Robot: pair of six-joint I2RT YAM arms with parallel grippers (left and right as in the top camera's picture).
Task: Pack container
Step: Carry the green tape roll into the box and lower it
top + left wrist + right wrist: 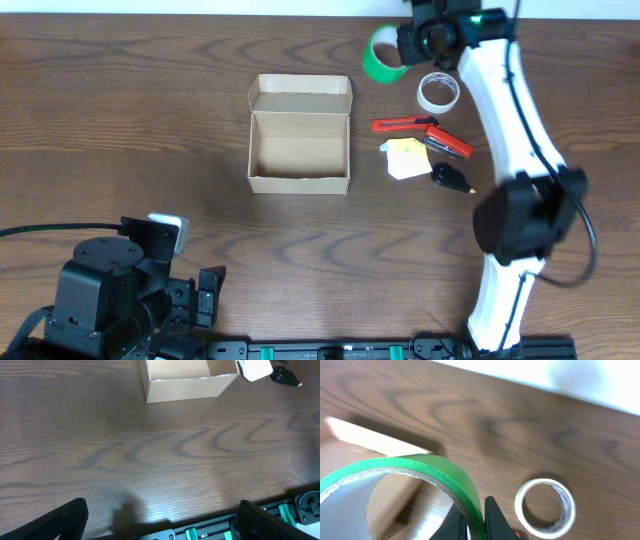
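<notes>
Open cardboard container (299, 183) sits mid-desk (120, 120), lid flap folded back. Right jaws are closed on the wall of 1 green tape roll (435, 467), near the container's far right corner. Left jaws are spread wide above the desk's near edge.

You have no readable text, label, brand, number or sign in any view; the cardboard box (298, 184) and the green tape roll (371, 64) show only plain surfaces.
</notes>
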